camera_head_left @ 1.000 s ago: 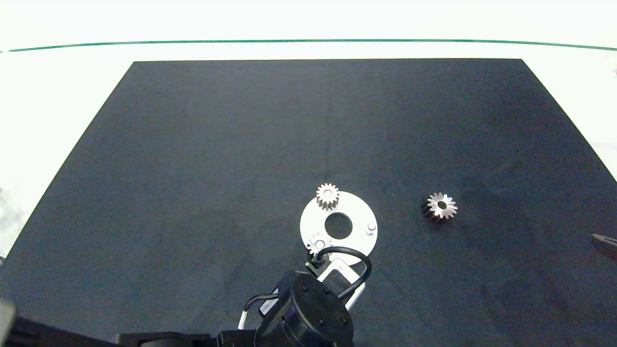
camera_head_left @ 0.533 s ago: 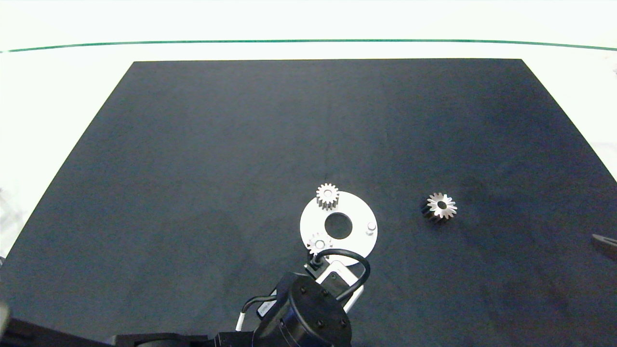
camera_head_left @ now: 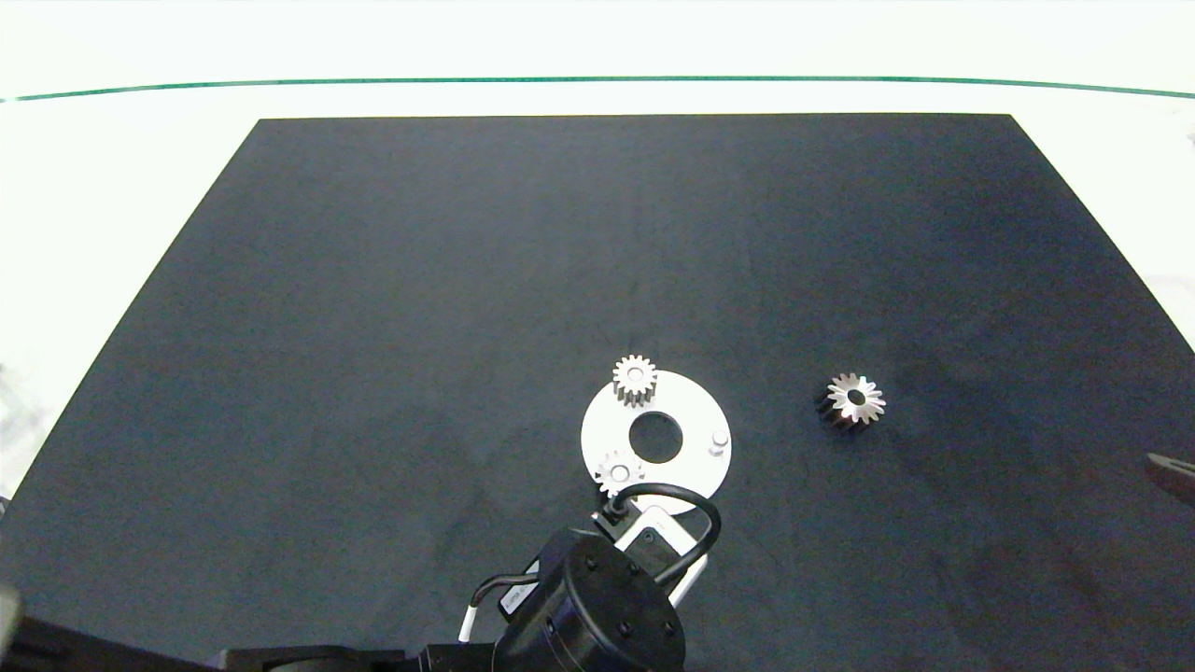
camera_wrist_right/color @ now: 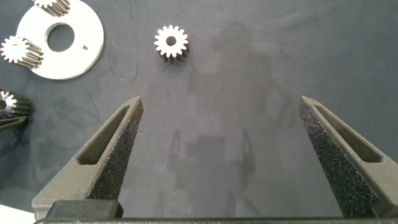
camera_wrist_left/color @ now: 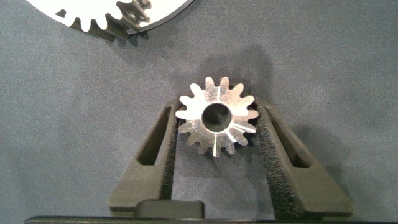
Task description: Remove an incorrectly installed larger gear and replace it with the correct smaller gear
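**Fingers: left clamped on spur gear, right spread wide**

Left gripper (camera_wrist_left/color: 216,134) fingers (camera_wrist_left/color: 163,146) closed against both flanks of the smaller gear (camera_wrist_left/color: 216,116), just off the near edge of the white disc. Right gripper (camera_wrist_right/color: 221,149) fingers (camera_wrist_right/color: 109,146) set wide apart, nothing between them, parked at the right edge of the mat.

Black mat (camera_head_left: 467,280) covering the table. White disc (camera_head_left: 686,411), centre hole, flat on the mat; two small spur gears (camera_head_left: 635,378) (camera_head_left: 618,471) seated on its rim, one bare peg (camera_head_left: 719,439) on the right. Larger gear (camera_head_left: 851,400) alone on the mat, well right of the disc.
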`<state>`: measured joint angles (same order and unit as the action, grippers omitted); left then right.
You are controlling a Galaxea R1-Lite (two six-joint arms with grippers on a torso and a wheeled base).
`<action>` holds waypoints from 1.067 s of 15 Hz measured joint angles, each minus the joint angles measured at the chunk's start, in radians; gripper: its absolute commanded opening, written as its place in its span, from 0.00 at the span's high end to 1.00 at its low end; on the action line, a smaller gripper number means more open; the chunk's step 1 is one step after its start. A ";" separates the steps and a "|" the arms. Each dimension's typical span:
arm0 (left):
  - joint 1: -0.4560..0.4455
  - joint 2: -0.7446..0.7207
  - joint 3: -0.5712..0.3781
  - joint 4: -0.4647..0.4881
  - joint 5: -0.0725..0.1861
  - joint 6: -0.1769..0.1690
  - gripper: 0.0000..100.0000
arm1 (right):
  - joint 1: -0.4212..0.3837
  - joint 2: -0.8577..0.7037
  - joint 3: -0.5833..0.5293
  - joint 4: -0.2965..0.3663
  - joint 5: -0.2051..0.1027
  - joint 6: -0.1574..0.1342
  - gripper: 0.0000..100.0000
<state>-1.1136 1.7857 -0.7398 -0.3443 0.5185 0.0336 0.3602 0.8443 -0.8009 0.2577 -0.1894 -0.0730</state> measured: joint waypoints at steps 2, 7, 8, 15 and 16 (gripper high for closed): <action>0.000 0.001 -0.001 -0.001 0.000 0.000 0.67 | 0.000 -0.001 0.001 0.000 0.000 0.000 0.00; -0.001 0.005 0.000 -0.002 -0.001 -0.001 0.77 | 0.000 -0.003 0.003 0.000 0.000 0.000 0.00; -0.001 0.005 0.000 -0.002 -0.001 -0.001 0.78 | 0.000 -0.003 0.005 0.000 0.000 0.000 0.00; -0.033 0.000 -0.004 0.060 0.001 -0.019 0.78 | 0.000 -0.013 0.009 0.000 0.002 0.000 0.00; -0.036 -0.002 -0.007 0.078 0.000 -0.019 0.78 | 0.000 -0.013 0.009 0.000 0.004 0.000 0.00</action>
<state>-1.1491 1.7834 -0.7466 -0.2660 0.5181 0.0147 0.3602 0.8313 -0.7917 0.2579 -0.1855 -0.0734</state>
